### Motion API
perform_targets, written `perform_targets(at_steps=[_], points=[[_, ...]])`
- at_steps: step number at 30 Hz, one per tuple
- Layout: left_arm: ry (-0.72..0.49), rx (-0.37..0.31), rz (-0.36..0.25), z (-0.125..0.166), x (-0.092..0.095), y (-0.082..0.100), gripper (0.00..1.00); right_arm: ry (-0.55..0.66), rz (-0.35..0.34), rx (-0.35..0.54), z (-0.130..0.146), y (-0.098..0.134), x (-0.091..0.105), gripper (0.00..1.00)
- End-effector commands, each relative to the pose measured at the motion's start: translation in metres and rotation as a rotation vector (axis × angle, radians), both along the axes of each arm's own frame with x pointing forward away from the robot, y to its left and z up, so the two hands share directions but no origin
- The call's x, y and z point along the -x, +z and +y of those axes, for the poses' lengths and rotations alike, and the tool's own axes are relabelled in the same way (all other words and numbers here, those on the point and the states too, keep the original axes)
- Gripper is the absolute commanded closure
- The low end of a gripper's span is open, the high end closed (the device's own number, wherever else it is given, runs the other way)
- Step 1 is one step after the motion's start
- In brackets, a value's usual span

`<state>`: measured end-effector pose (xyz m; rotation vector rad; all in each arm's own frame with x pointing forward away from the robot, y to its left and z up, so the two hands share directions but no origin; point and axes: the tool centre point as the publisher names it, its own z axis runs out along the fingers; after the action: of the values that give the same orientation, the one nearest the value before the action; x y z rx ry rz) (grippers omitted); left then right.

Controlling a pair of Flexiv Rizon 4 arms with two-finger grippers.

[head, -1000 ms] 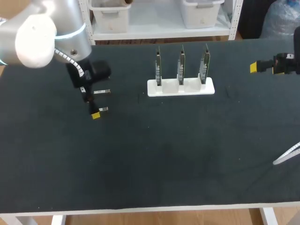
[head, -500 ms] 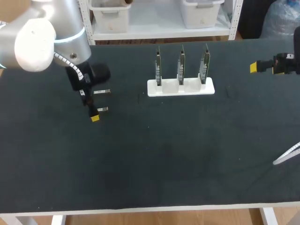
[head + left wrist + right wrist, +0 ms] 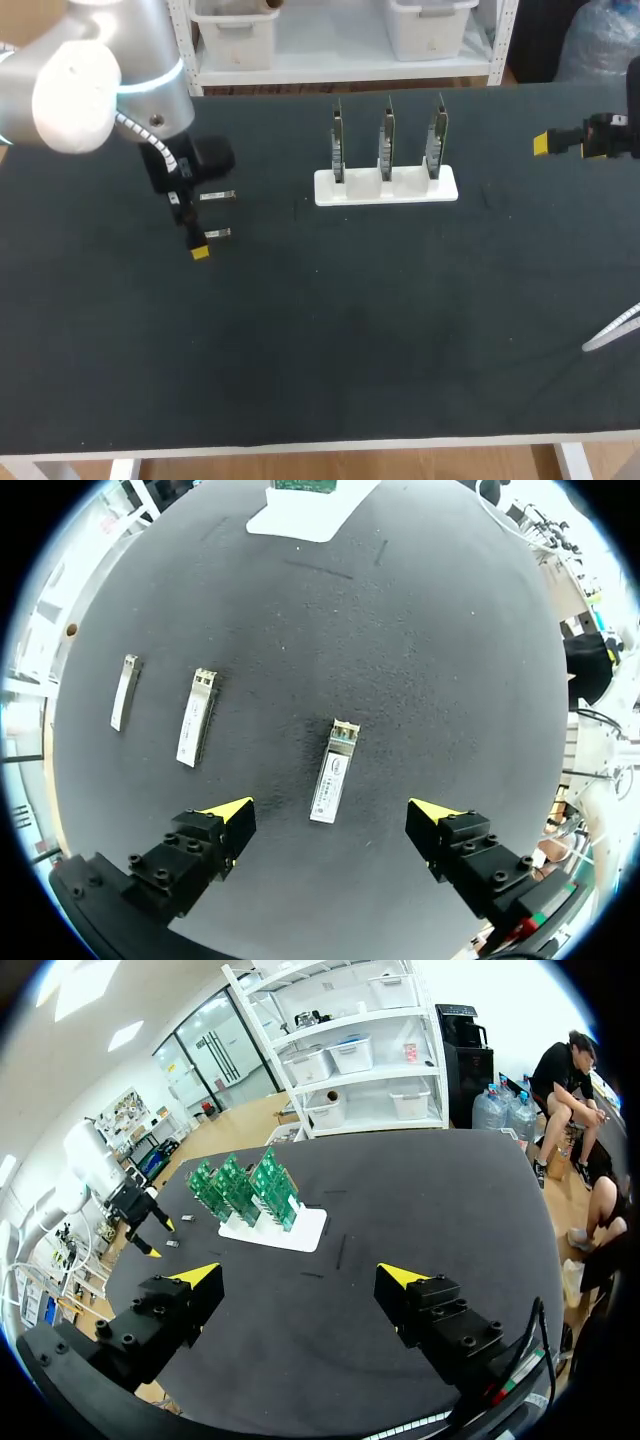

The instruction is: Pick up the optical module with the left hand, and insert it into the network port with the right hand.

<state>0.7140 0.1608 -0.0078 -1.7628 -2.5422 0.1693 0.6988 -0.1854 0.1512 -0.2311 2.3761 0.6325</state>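
Whereas overhead only two show, three optical modules (image 3: 334, 771) lie before the left end effector's (image 3: 330, 807) parted fingers (image 3: 226, 825).

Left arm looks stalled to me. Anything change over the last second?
Barely. The left end effector crept slightly leftward and toward the near edge of the table. It is open, with an optical module lying ungripped between its fingers. Nothing was taken or released. The other two modules, the board rack and the right end effector stayed put.

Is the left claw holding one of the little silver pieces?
No, the left gripper is open, and the nearest optical module lies on the table with neither finger touching it.
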Motion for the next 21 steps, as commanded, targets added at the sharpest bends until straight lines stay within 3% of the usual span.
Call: perform_targets(at_steps=[1, 21], points=[[-0.008, -0.004, 0.005, -0.001, -0.004, 0.002, 0.00, -0.001, 0.000, 0.000, 0.001, 0.000, 0.000, 0.00], [-0.017, -0.002, 0.019, -0.003, -0.005, -0.007, 0.00, -0.001, 0.000, 0.000, 0.001, 0.000, 0.000, 0.00]])
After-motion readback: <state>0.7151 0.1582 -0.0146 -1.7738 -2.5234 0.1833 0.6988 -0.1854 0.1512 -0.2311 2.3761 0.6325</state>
